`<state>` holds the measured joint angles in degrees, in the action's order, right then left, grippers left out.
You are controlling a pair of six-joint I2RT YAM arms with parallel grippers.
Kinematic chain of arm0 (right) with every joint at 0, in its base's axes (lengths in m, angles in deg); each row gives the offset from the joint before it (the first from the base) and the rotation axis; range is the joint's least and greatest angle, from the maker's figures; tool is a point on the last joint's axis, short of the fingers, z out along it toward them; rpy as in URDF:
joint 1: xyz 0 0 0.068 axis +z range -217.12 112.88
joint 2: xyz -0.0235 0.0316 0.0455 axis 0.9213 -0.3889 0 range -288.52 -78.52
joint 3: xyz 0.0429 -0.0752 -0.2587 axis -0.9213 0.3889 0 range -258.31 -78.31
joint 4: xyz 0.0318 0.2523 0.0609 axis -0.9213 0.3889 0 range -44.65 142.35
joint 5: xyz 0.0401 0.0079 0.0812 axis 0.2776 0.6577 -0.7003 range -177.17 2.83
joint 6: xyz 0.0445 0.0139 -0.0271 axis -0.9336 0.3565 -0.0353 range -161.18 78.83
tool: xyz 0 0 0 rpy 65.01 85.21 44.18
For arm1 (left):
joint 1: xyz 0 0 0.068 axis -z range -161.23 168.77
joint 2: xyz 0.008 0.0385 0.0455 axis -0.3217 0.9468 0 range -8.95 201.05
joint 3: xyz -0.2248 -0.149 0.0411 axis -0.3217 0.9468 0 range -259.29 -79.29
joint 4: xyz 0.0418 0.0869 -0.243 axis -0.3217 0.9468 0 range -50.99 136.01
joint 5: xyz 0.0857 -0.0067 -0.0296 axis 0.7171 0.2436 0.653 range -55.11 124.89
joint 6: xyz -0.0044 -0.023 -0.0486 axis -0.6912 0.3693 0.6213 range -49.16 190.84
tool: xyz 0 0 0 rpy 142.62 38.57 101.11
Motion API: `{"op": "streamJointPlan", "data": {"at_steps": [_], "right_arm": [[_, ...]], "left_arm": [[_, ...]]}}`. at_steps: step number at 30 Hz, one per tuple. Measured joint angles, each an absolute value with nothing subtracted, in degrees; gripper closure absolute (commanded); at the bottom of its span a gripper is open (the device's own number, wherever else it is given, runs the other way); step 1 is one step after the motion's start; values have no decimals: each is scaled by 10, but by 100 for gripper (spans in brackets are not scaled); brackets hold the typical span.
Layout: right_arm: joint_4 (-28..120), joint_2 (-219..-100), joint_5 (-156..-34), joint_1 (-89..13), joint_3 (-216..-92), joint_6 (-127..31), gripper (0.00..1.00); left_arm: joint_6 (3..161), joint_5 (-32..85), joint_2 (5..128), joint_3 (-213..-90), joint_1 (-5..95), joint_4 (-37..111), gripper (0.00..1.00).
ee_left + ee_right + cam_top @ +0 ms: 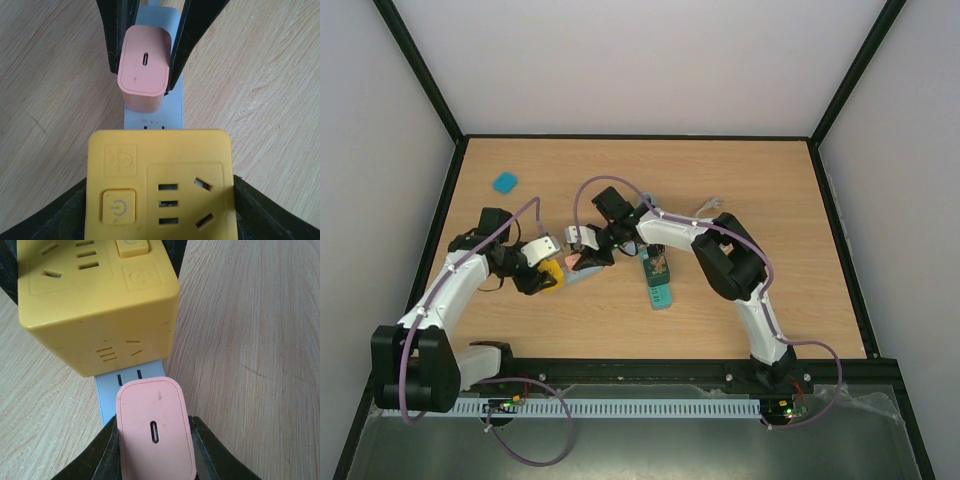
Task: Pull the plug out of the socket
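Note:
A pink plug with a slot in its top stands on a light blue socket strip; no prongs show. My right gripper is shut on the pink plug, one black finger on each side. A yellow cube socket sits on the same strip, right next to the plug. My left gripper is shut on the yellow cube. In the top view the cube and the plug lie left of the table's middle, between the left gripper and the right gripper.
A teal socket strip with something on it lies just right of the right arm's wrist. A small teal block lies at the back left. A small pale item lies behind the right arm.

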<state>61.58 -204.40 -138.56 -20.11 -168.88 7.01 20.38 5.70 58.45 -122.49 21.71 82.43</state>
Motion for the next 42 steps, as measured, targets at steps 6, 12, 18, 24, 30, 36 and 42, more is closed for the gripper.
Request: {"op": "streamJointPlan", "data": {"at_steps": [6, 12, 18, 24, 30, 36, 42], "right_arm": [[618, -2041, -1381, -200, -1683, 77, 98], [618, -2034, -1378, -200, -1677, 79, 98], [618, -2034, -1373, -200, -1677, 79, 98], [619, -2035, -1350, -198, -1674, 82, 98], [618, -2035, -1348, -198, -1674, 82, 96], [618, -2035, -1348, -198, -1674, 82, 75], [621, -2033, -1331, -198, -1667, 67, 42]], "left_arm": [[219, 47, 597, -1226, 217, 823, 74], [221, 51, 598, -1236, 222, 831, 74], [219, 65, 588, -1225, 236, 819, 75], [231, 14, 580, -1225, 250, 805, 76], [230, -7, 581, -1229, 251, 823, 76], [205, -13, 579, -1260, 230, 857, 76], [180, -15, 578, -1293, 182, 890, 74]]}}
